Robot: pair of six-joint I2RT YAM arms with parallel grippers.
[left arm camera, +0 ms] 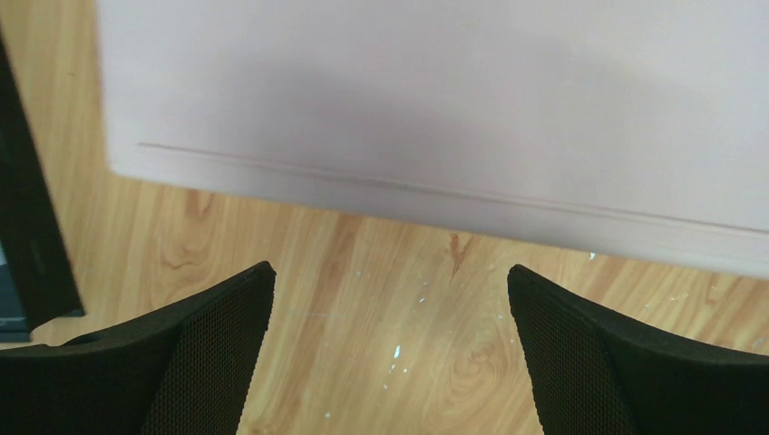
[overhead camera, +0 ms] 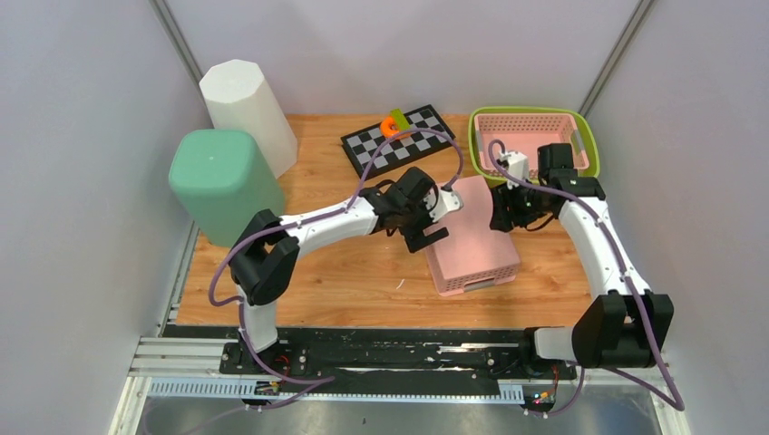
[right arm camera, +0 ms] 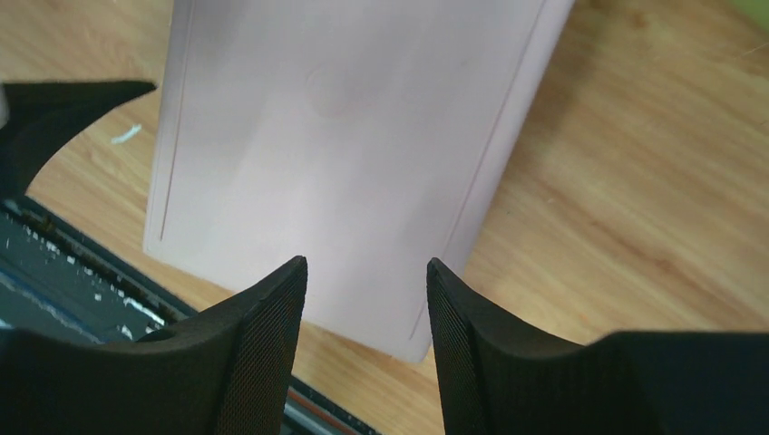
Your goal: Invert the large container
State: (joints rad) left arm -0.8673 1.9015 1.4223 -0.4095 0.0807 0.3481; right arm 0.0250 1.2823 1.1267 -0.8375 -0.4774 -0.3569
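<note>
The large container (right arm camera: 354,154) is seen lying on the desk (right arm camera: 635,181), apparently with its flat base uppermost, its near corner framed between the parted black fingers (right arm camera: 263,353).

Pink container (left arm camera: 435,100) ran off the top and right edges in left wrist view; the top edge also clipped it in right wrist view. Dark object (left arm camera: 27,227) at left wrist view's left edge was cut off, unidentifiable. Orange-and-green item (overhead camera: 394,123) on the checkerboard (overhead camera: 372,149) was too small to name. Right arm (overhead camera: 594,236) covered part of the pink basket (overhead camera: 535,131) inside the green basket (overhead camera: 592,152).
</note>
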